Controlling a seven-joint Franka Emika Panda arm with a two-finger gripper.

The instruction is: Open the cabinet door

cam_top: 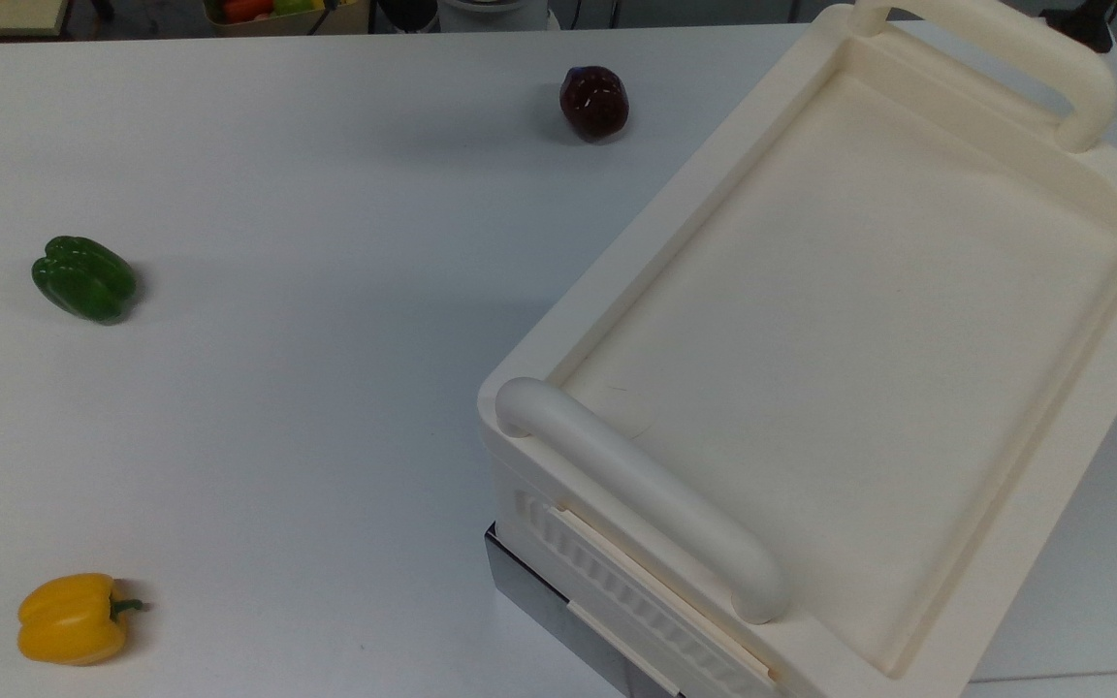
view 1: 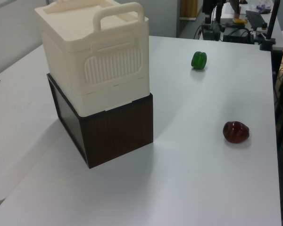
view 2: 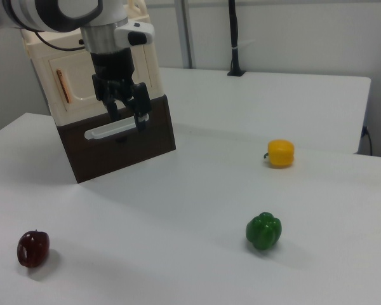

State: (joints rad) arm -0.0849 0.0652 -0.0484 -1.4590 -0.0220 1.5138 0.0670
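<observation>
On the cream plastic cabinet's front face, in the right view, the flat cream-white cabinet door (view 2: 82,86) with its slim copper bar handle (view 2: 63,85) lies flush and closed. My pincer (view 2: 127,113) hangs high up and well away from the cabinet, fingers parted and empty, only lined up in this view with the white bar handle (view 2: 114,129) of the dark brown wooden base (view 2: 124,143). On the white worktop (view 2: 197,210) well apart lie a green pepper (view 2: 263,230), a yellow pepper (view 2: 280,153) and a dark red apple (view 2: 33,248).

The scene is evenly and brightly lit from overhead, and the white table (cam_top: 326,388) is rendered almost without texture. Soft, faint shadows are cast beside the green pepper (cam_top: 83,278) and the yellow pepper (cam_top: 72,618). A small glare spot is seen on the dark red fruit (cam_top: 594,101), and a mild overall softness is noticed.
</observation>
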